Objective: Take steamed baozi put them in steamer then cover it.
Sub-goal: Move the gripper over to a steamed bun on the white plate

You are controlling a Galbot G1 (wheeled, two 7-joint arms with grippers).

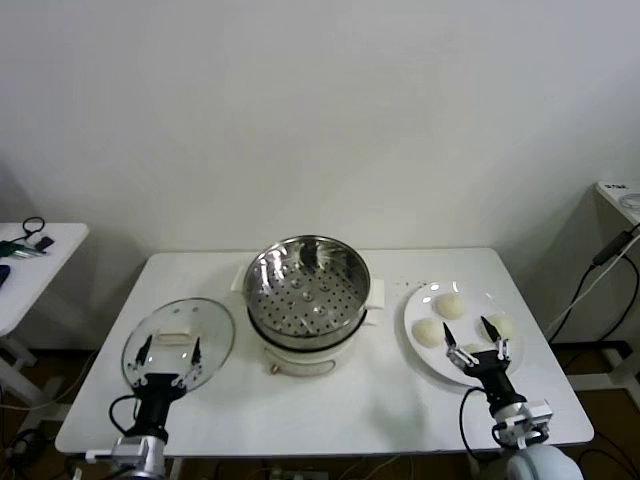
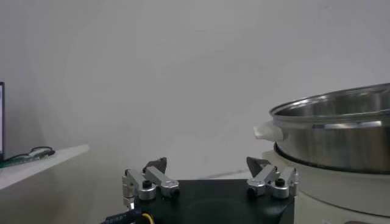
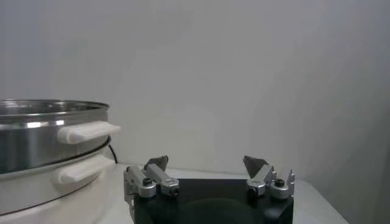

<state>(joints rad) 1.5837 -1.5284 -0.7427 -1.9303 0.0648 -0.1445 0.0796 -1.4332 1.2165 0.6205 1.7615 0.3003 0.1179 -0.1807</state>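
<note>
The shiny steel steamer [image 1: 307, 290] sits uncovered on its white pot base [image 1: 300, 357] at the table's middle, with nothing inside. Its glass cover [image 1: 205, 325] with a cream bar handle lies flat at the left. Steamed baozi [image 1: 450, 304] [image 1: 428, 332] [image 1: 500, 325] rest on a white plate [image 1: 418, 310] at the right; another is partly hidden behind my right gripper. The left gripper [image 1: 170, 350] hovers open over the cover's near side. Open too, my right gripper [image 1: 468, 326] hangs over the plate's near part. Each wrist view shows wide-apart jaws holding nothing, left gripper [image 2: 207, 163], right gripper [image 3: 206, 162], beside the steamer [image 2: 341, 131] [image 3: 42, 131].
A white side table [image 1: 40, 250] with cables stands at the far left. Another table corner [image 1: 620, 195] with a hanging cable [image 1: 590, 285] is at the far right. The white wall runs behind the work table [image 1: 330, 410].
</note>
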